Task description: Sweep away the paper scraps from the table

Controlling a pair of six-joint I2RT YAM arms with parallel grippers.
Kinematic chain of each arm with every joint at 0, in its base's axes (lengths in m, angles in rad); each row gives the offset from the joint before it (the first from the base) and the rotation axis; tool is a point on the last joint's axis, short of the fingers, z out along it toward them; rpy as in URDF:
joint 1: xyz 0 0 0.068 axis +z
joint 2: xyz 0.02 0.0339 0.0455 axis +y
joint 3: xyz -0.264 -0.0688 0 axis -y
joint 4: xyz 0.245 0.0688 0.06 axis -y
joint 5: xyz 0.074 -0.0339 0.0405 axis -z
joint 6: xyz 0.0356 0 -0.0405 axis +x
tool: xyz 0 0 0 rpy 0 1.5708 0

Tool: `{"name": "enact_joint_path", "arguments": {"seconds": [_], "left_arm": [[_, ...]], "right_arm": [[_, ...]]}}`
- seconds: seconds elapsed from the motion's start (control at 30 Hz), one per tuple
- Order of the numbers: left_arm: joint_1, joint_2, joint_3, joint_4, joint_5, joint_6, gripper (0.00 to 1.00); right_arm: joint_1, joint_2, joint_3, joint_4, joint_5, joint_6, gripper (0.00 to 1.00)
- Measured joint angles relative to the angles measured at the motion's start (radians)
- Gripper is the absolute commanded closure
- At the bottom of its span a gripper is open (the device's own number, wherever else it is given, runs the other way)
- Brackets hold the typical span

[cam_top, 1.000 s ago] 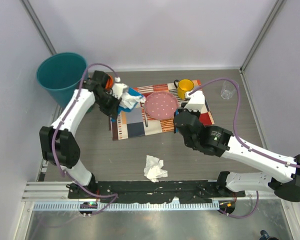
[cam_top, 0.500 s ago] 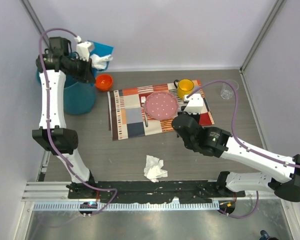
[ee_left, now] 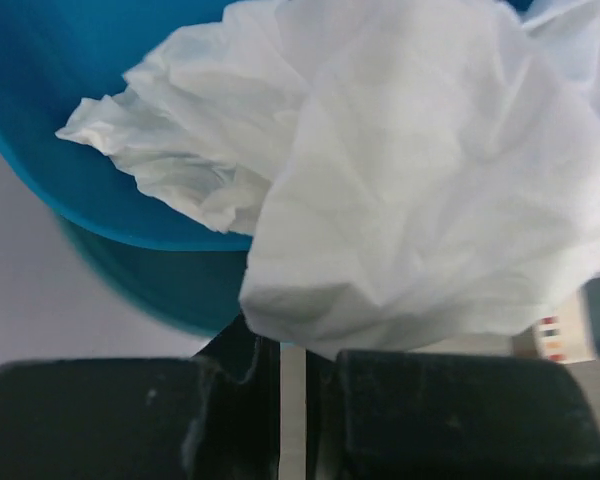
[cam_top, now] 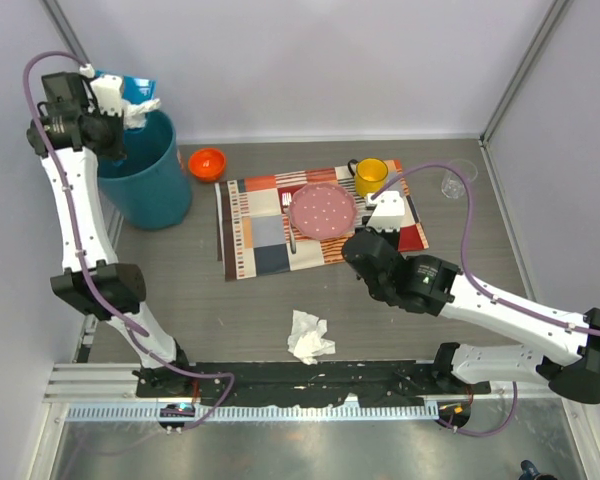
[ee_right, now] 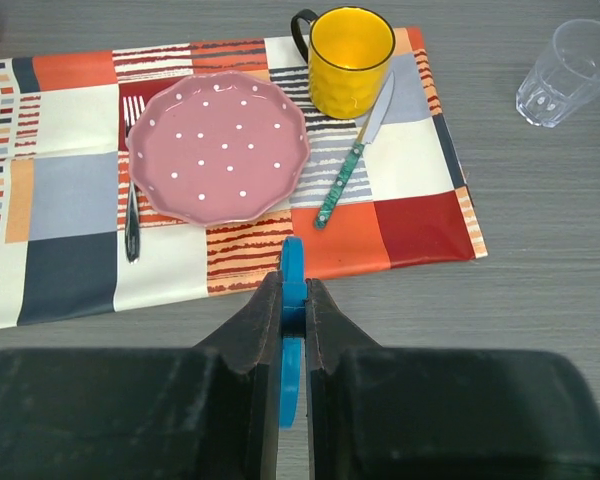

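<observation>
The left gripper [ee_left: 292, 365] (clamped, seemingly on the blue dustpan [cam_top: 130, 82]) holds the paper scraps [ee_left: 380, 180] over the teal bin [cam_top: 150, 190], far left.

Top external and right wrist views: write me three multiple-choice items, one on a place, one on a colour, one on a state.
1. The loose paper scrap lies: A in the teal bin; B on the bare table, near its front edge; C on the pink plate.
2. The mug is: A green; B yellow; C white.
3. The right gripper is: A wide open; B shut on the fork; C shut on a thin blue handle.
Key: B, the scrap sits on wood grain; B, yellow shows in both views; C, the fingers pinch the handle.
</observation>
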Motion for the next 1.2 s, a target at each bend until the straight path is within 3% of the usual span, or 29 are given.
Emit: {"name": "enact_joint_path", "arguments": {"seconds": [0.13, 0.3, 0.43, 0.47, 0.63, 0.77, 0.97, 1.2], "left_arm": [[-0.006, -0.13, -0.247, 0.158, -0.266, 0.089, 1.0], [-0.025, -0.257, -0.498, 0.453, -0.615, 0.303, 1.0], [-0.067, -0.333, -0.75, 0.878, -0.835, 0.588, 1.0], [-0.085, -0.346, -0.843, 1.056, -0.877, 0.713, 1.0], [-0.138, -0.274, -1.061, 1.675, -0.93, 1.213, 1.0], [-0.136, -0.181, -1.075, 1.97, -0.918, 1.473, 1.0], [-0.132, -0.161, -1.059, 2.16, -0.892, 1.653, 1.0], [-0.132, -0.161, -1.04, 2.232, -0.868, 1.712, 1.0]], "right_arm": [[-0.001, 0.0, -0.008, -0.003, -0.002, 0.002, 0.99], [-0.002, 0.0, -0.01, -0.004, -0.013, 0.003, 0.99], [-0.002, 0.002, -0.01, -0.004, -0.022, 0.004, 0.99], [-0.002, 0.002, -0.01, -0.004, -0.025, 0.005, 0.99], [-0.002, 0.002, -0.01, -0.003, -0.044, 0.004, 0.99], [-0.002, 0.002, -0.01, -0.002, -0.061, 0.0, 0.99], [-0.002, 0.002, -0.01, 0.001, -0.077, -0.007, 0.99], [-0.002, 0.002, -0.012, 0.016, -0.089, -0.015, 0.99]]}}
